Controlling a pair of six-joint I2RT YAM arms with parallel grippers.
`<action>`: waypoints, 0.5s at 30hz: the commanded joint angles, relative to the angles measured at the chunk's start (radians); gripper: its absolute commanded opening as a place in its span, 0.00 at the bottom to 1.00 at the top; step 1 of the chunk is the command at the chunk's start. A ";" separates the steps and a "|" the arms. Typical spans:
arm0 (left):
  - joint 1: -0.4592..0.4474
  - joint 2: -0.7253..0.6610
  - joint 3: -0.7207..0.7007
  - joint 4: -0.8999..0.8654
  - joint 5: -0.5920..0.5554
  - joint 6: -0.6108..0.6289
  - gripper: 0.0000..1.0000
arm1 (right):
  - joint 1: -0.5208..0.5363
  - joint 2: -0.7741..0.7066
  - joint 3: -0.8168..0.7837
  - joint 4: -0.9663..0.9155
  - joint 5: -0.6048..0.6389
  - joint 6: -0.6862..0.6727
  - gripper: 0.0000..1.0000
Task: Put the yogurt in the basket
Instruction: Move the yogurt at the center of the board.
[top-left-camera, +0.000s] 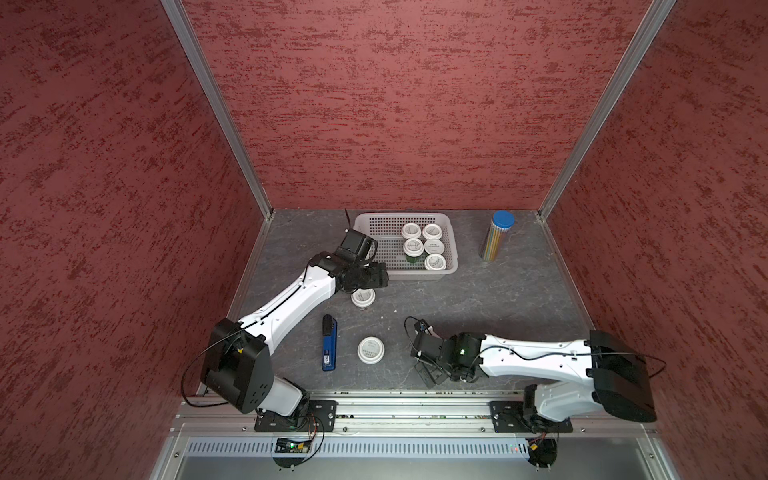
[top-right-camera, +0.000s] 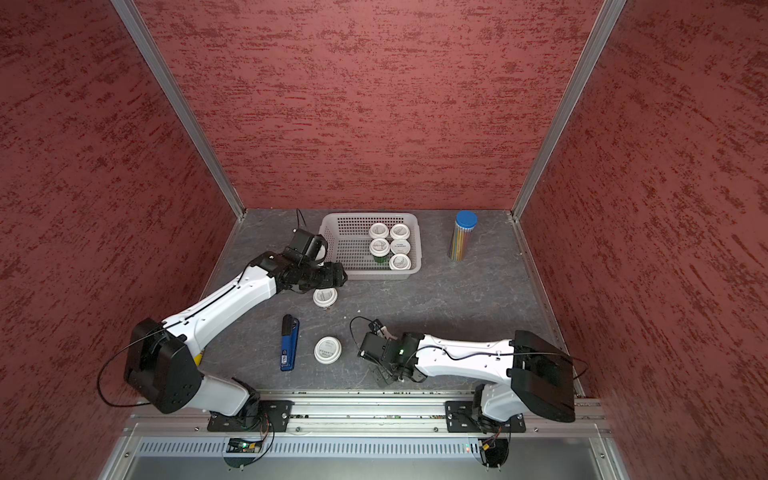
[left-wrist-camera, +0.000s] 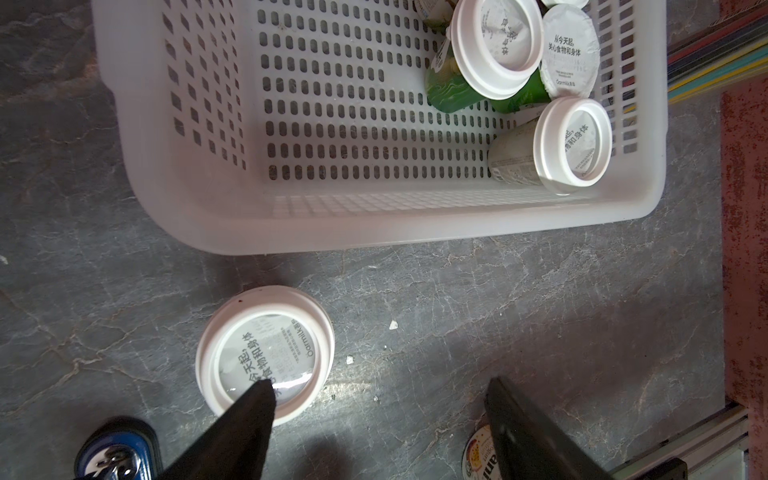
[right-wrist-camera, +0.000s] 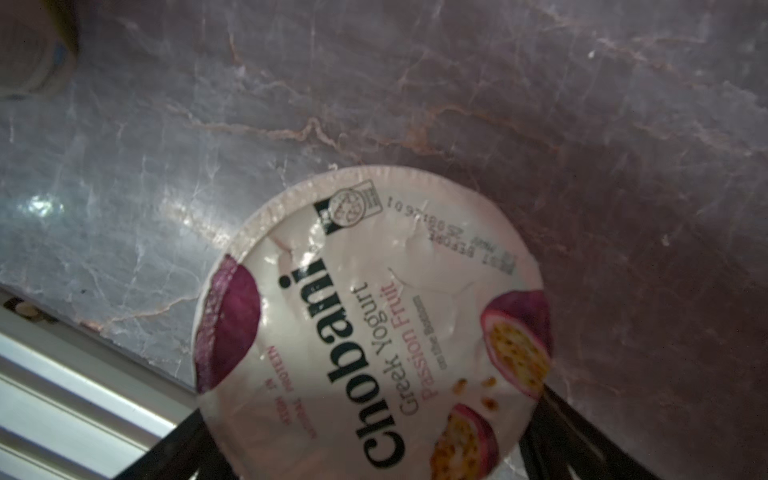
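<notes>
Right gripper (top-left-camera: 432, 374) stands wide open astride the Chobani cup (right-wrist-camera: 374, 316) at 5 o'clock, by the front edge. A small cup (top-left-camera: 370, 350) and blue stapler (top-left-camera: 329, 343) sit at 6 o'clock. Left gripper (left-wrist-camera: 380, 384), partly open and empty, hovers over another small cup (left-wrist-camera: 266, 357). Bare surface (top-left-camera: 519, 307) lies open at 3 o'clock. At 12 o'clock the basket (top-left-camera: 419, 273) holds five cups (top-left-camera: 413, 247) in its 3 o'clock half.

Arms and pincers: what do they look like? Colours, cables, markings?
The left arm and right arm match: white moulded link shells and bulky black joint housings. A thin black cable runs along each and loops off the elbow. The left pincer and right pincer are black with flat, tapering fingers. A green light glows at the right wrist. No readable markings.
</notes>
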 joint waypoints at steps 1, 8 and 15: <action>0.007 -0.009 -0.008 0.001 -0.004 0.003 0.84 | -0.053 0.014 0.034 0.094 0.046 -0.049 0.98; 0.009 -0.008 -0.013 0.009 0.000 0.001 0.84 | -0.184 0.125 0.098 0.198 0.023 -0.113 0.99; 0.034 -0.003 -0.005 0.015 0.014 0.010 0.84 | -0.205 0.148 0.146 0.196 -0.082 -0.116 0.98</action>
